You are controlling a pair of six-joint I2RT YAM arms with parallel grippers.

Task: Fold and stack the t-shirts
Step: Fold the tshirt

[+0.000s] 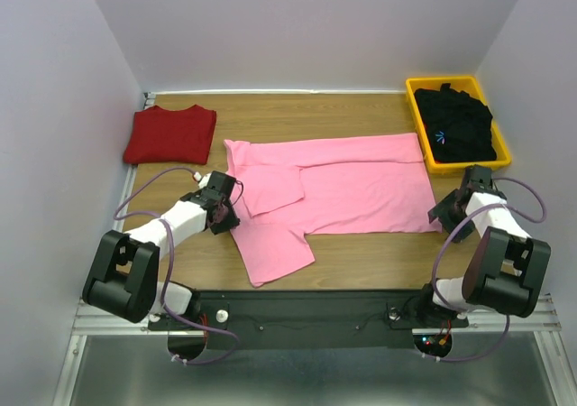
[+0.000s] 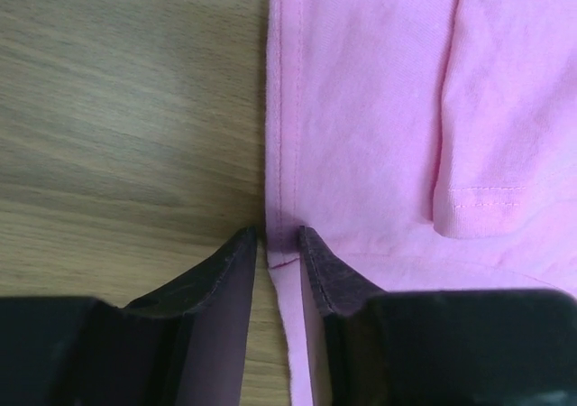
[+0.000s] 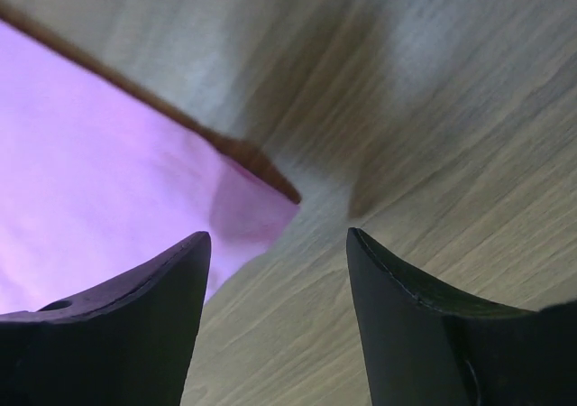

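Left gripper (image 1: 225, 209) sits at the pink t-shirt's (image 1: 361, 185) left edge mid-frame, with the red t-shirt (image 1: 171, 133) folded upper left and the black t-shirt (image 1: 458, 126) in the yellow bin (image 1: 416, 117) upper right. Its wrist view shows the fingers (image 2: 329, 275) nearly together, closing on the pink hem. The right gripper (image 3: 275, 262) hangs spread apart over the shirt's corner on the counter (image 3: 433, 108).

No readable text, label or number anywhere; only a small blue mark on the black t-shirt (image 1: 456, 123), too tiny to make out as lettering.

Light: bright, even, from overhead.
Shadows: soft, beneath the pink t-shirt (image 3: 108, 207) corner.
Blur: right wrist view smeared; others sharp.
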